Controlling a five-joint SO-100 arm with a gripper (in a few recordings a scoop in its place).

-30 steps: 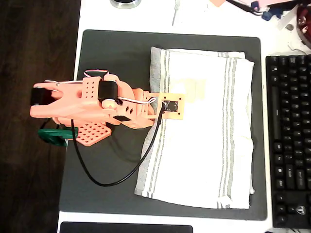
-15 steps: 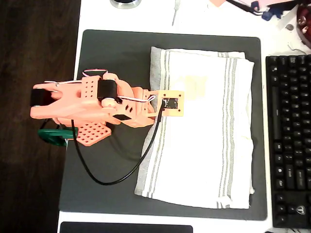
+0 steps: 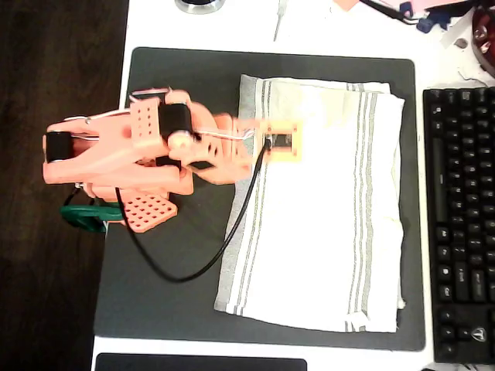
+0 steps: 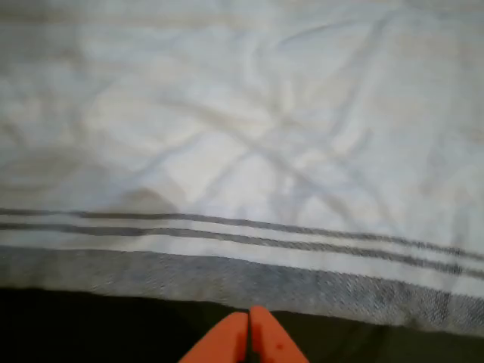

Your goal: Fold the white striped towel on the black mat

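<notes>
The white striped towel [image 3: 325,209] lies flat on the right half of the black mat [image 3: 178,294], with grey stripes along its left and right sides. A lower layer peeks out along its top edge. My orange arm [image 3: 147,154] reaches in from the left, and its wrist camera plate [image 3: 280,141] hangs over the towel's left stripes. In the wrist view my gripper [image 4: 248,336] is shut with nothing in it. Its fingertips are over the dark mat [image 4: 91,325], just short of the towel's [image 4: 249,144] grey hem.
A black keyboard [image 3: 460,224] lies along the mat's right side. A black cable [image 3: 209,263] loops from the wrist over the mat. Small items crowd the white table's far edge [image 3: 325,23]. Another dark item [image 3: 201,362] sits at the near edge.
The arm has swung toward the top of the overhead picture, carrying the wrist camera plate up along the towel's left edge. The towel has not moved.
</notes>
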